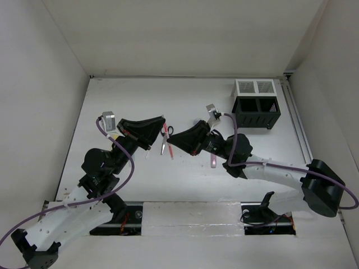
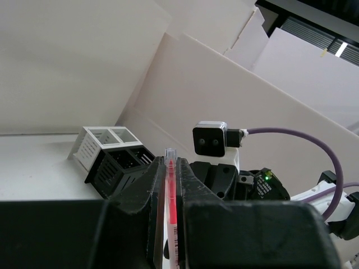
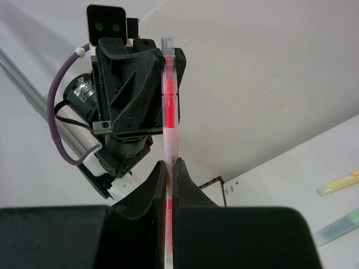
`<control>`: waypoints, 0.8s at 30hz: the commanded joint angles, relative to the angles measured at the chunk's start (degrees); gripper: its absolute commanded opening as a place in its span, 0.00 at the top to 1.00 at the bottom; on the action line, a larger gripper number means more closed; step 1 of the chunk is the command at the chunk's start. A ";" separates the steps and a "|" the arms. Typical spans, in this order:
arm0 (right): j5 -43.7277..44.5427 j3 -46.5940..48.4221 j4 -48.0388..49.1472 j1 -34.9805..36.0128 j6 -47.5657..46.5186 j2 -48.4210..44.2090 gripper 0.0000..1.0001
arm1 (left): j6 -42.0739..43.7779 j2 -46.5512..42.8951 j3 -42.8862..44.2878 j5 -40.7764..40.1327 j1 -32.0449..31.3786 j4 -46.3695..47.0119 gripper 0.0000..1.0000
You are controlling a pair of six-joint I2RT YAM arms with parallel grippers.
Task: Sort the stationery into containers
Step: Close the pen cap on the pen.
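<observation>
The left gripper (image 2: 168, 166) and right gripper (image 3: 169, 172) are each clamped on one thin red pen (image 3: 170, 112), held above the middle of the counter (image 1: 112, 101); it looks light, stiff and slick, best pinched firmly mid-barrel.

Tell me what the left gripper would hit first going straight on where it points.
Probably the right gripper: it faces the left gripper tip to tip, both shut on one red pen. Nothing else shows between them, though depth is unclear.
</observation>
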 commanded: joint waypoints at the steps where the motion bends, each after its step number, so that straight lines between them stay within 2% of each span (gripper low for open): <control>1: -1.05 3.48 5.54 -0.05 0.01 -0.47 1.00 | 0.93 0.72 -0.22 2.16 0.06 0.41 1.00; 6: -3.24 6.20 1.77 -0.58 -1.03 -1.52 1.00 | 0.93 1.24 0.32 3.48 0.06 -2.49 1.00; 14: -3.34 10.42 -15.88 -1.72 -9.29 -6.09 1.00 | 0.93 1.24 1.37 5.86 0.06 -6.18 1.00; 18: -3.87 11.65 -16.52 -3.47 -9.92 -6.62 1.00 | 0.93 1.77 0.85 7.08 0.06 -7.59 1.00; 24: -5.71 12.71 -15.03 -3.48 -4.30 -4.96 1.00 | 0.93 0.01 -1.52 7.09 0.06 -6.45 1.00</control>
